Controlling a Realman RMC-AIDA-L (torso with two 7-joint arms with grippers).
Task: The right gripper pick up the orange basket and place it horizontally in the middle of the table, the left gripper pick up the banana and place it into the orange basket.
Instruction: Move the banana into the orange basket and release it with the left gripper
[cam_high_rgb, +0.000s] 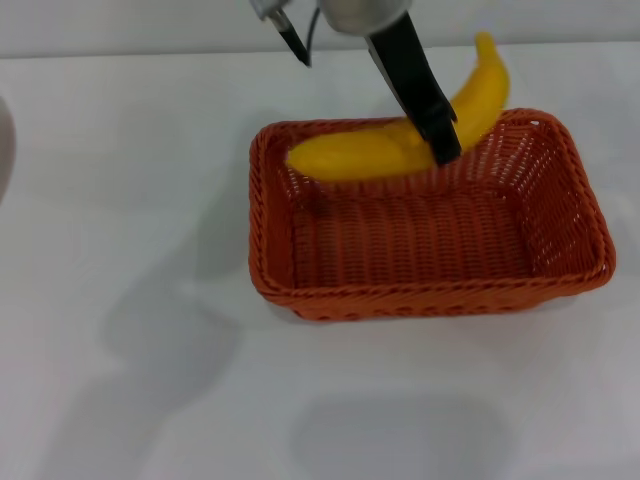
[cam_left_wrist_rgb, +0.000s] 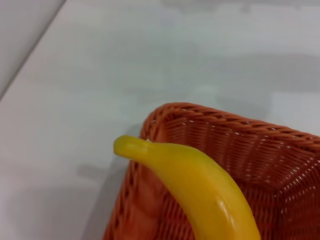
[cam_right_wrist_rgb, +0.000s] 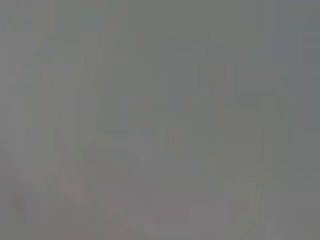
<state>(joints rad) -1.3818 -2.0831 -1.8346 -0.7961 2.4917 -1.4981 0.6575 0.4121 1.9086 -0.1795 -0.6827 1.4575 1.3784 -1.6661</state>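
We see the orange basket (cam_high_rgb: 430, 235) sitting lengthwise across the middle of the table (cam_high_rgb: 120, 200), so our landmark is already in place. Starting at its left wall, the blunt end of the banana (cam_high_rgb: 400, 140) hangs just inside the rim above the floor, and the fruit runs rightward and away from us along the far wall, its thin stem end rising over and past the far right corner. Its long axis lies nearly parallel to the basket's long side, only tilted up toward that corner. Our left gripper (cam_high_rgb: 440, 135) comes down from beyond the far rim and is clenched on the banana a little right of its middle, holding it clear of the weave. We judge the coming move to be a short drop straight down, since the floor lies directly beneath the fruit; the raised end over the far rim is the one part that could catch. A thin black tip pokes in beyond the far left corner. The right gripper is out of sight.
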